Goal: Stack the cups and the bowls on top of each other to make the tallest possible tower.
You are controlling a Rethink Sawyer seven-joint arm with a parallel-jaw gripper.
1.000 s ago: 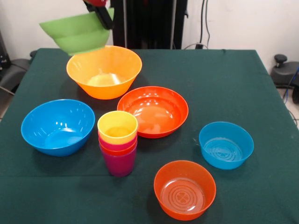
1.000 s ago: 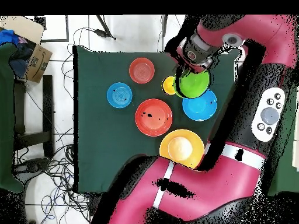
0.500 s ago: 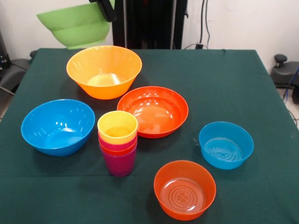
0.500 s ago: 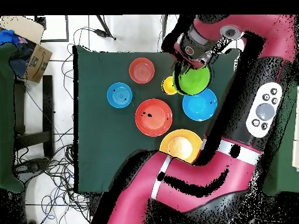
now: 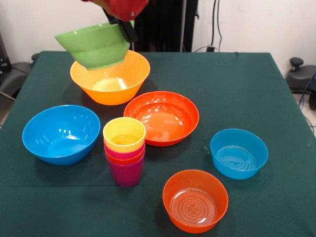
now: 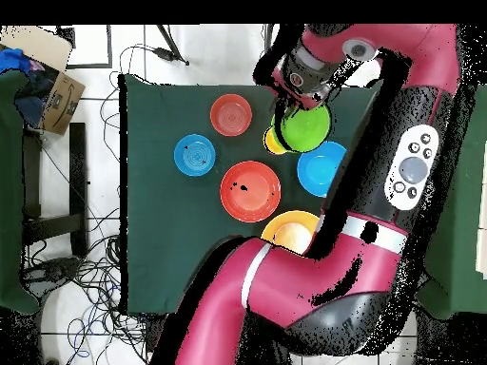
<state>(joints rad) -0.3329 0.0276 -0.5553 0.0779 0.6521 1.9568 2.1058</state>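
My gripper [image 5: 124, 28] is shut on the rim of the small green bowl [image 5: 95, 46] and holds it tilted in the air, in front of the large orange-yellow bowl [image 5: 109, 79]. In the overhead view the green bowl [image 6: 305, 127] hangs under the gripper [image 6: 297, 95], partly over the tower's yellow top cup [image 6: 273, 142]. The tower [image 5: 124, 150] of cups stands on its purple base at the table's middle left. The large blue bowl [image 5: 61, 133], the shallow red-orange bowl [image 5: 161, 117], the small blue bowl [image 5: 239, 153] and the small translucent orange bowl [image 5: 195, 200] sit apart on the cloth.
The green tablecloth [image 5: 237, 89] covers the table. The overhead view shows a cardboard box [image 6: 57, 95] and cables on the floor beside the table. The red arm [image 6: 418, 143] crosses the table's right side there.
The gripper rose with the green bowl, then came down and towards the cup tower, to the right in the front view. The other bowls and the cups have not moved.
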